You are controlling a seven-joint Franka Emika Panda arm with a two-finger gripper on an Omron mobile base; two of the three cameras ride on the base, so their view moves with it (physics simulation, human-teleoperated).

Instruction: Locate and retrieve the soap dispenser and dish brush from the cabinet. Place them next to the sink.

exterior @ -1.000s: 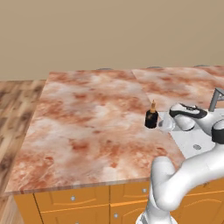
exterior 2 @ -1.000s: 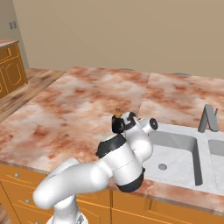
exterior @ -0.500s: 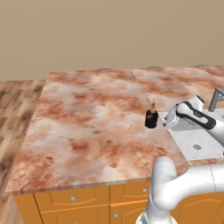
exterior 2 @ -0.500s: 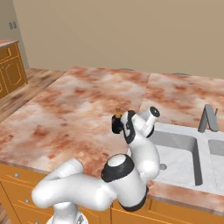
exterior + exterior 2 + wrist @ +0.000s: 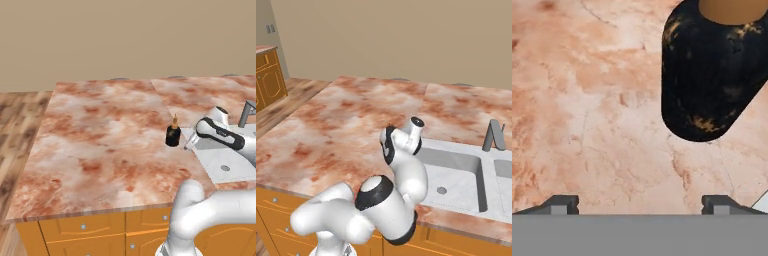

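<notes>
Left base view: soap dispenser [image 5: 173, 134] upright on the tabletop [image 5: 100, 135], just left of the gripper [image 5: 188, 145], beside the sink [image 5: 226, 167]. Right base view: the arm hides the bottle. Hand view: gripper fingertips [image 5: 561, 204] spread; bottle ahead, ungrasped. Placement is not complete; next, grasp the soap dispenser.

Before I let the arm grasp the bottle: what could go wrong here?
The soap dispenser stands upright on the counter close beside the open gripper, so a sideways swing might topple it. It also sits near the sink rim, so a nudge that way could tip it into the basin.
</notes>
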